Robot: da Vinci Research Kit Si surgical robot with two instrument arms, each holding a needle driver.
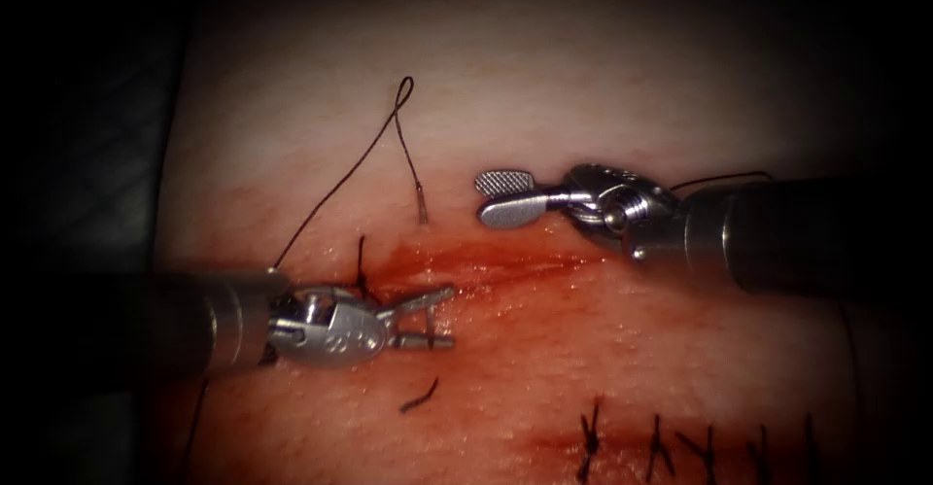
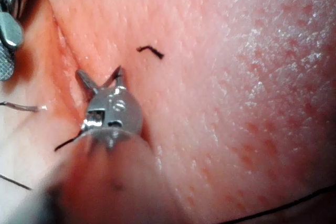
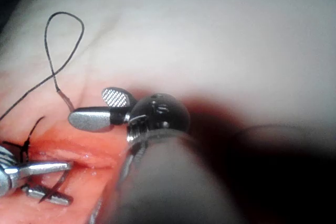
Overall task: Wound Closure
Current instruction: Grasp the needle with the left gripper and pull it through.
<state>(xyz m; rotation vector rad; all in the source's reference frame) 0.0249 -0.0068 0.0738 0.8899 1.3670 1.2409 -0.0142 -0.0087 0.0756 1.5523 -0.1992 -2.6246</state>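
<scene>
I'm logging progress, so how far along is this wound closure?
Done: one dark knotted stitch at the left end of the red open cut. In hand: nothing; the left steel tool and right steel tool both have open jaws, empty. The cut to the stitch's right remains unclosed; thin dark thread lies slack.

We see the left tool (image 1: pixel 428 320) over the cut's (image 1: pixel 505 266) left end beside a knot (image 1: pixel 362 269), the right tool (image 1: pixel 505 198) just behind the cut, a thread loop (image 1: pixel 400 96) farther behind, and a cut thread end (image 1: pixel 420 397) in front.
</scene>
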